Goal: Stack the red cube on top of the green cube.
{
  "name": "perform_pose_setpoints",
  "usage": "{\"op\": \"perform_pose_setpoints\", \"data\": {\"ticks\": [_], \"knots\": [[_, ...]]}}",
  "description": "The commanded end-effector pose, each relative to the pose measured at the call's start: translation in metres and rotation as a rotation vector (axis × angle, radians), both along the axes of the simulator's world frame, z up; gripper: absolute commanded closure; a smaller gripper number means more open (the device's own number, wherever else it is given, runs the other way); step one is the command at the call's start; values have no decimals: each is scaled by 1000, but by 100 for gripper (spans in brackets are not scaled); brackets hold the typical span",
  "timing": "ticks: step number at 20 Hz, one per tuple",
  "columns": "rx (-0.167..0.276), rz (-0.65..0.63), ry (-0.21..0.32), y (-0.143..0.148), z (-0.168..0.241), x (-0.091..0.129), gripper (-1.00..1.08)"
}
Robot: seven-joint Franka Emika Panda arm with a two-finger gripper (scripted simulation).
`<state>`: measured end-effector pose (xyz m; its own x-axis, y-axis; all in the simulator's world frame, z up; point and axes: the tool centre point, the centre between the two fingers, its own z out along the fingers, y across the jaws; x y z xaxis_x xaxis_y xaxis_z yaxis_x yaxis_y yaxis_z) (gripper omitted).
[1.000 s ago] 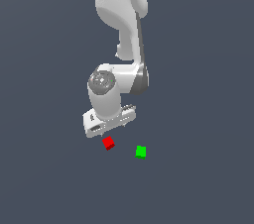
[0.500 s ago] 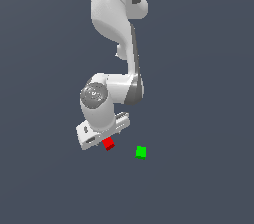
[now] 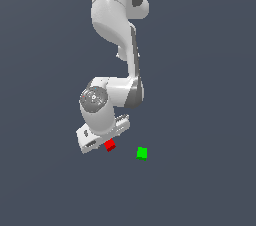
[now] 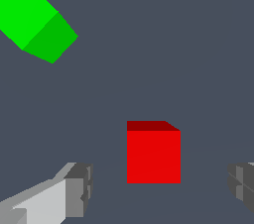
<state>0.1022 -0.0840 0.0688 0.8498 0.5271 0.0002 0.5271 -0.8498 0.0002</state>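
Note:
The red cube [image 3: 109, 145] [image 4: 153, 152] rests on the dark grey floor, partly tucked under my white gripper's lower edge in the exterior view. The green cube [image 3: 142, 153] [image 4: 34, 20] lies a short way off toward the exterior view's right, apart from the red one. My gripper [image 3: 103, 142] [image 4: 158, 191] hangs low over the red cube and is open. In the wrist view the two grey fingertips [image 4: 79, 188] stand wide on either side of the red cube without touching it.
The white arm [image 3: 117, 30] rises from the gripper to the top of the exterior view. Plain dark grey floor [image 3: 200, 180] surrounds both cubes.
The gripper has come down and shifted slightly toward the exterior view's left, ending close over the red cube. Neither cube has moved.

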Motion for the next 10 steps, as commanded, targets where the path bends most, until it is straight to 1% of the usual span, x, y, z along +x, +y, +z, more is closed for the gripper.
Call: {"op": "perform_pose_setpoints", "data": {"ticks": [1,10], "knots": [[0,0,1,0,-5,0,-92],[0,3,0,0,-45,0,-92]]}}
